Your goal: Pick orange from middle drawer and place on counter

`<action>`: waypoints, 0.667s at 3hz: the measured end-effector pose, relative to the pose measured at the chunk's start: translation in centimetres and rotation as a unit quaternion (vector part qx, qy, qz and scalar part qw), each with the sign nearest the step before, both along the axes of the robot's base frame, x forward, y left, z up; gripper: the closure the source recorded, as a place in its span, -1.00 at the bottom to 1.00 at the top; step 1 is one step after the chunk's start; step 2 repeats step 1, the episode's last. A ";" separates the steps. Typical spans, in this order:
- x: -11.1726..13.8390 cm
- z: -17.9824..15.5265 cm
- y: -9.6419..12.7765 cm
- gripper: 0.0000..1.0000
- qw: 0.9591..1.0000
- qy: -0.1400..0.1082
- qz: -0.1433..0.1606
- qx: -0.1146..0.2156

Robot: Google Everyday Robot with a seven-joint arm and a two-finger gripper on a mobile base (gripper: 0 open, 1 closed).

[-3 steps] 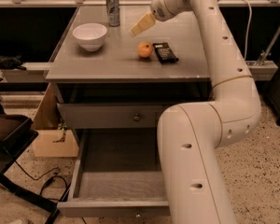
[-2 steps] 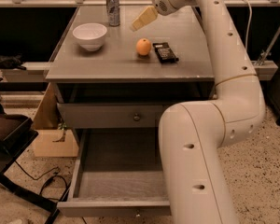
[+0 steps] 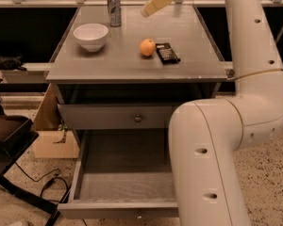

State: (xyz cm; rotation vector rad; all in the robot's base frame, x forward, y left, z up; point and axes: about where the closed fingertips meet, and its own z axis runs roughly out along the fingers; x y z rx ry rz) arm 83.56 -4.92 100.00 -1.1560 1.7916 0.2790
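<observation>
The orange [image 3: 147,47] sits on the counter [image 3: 122,62], near its middle, just left of a black snack bar [image 3: 166,52]. My gripper [image 3: 155,2] hangs in the air above the back of the counter, well above and behind the orange, apart from it and holding nothing that I can see. The middle drawer [image 3: 127,173] is pulled wide open below, and its dark liner floor is bare. My big white arm [image 3: 217,140] covers the drawer's right part.
A white bowl [image 3: 90,36] stands at the counter's left and a metal can [image 3: 114,9] at the back. A shut drawer front with a round knob [image 3: 138,118] lies above the open drawer. A cardboard box [image 3: 52,131] and a dark chair [image 3: 9,140] stand at the left.
My gripper has risen up and back, farther from the orange. The orange stays put on the counter.
</observation>
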 end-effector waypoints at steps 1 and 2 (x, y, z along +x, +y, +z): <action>-3.1 3.3 -2.7 -1.00 0.999 0.023 -0.040 -0.017; -3.1 3.3 -2.7 -1.00 0.999 0.023 -0.040 -0.017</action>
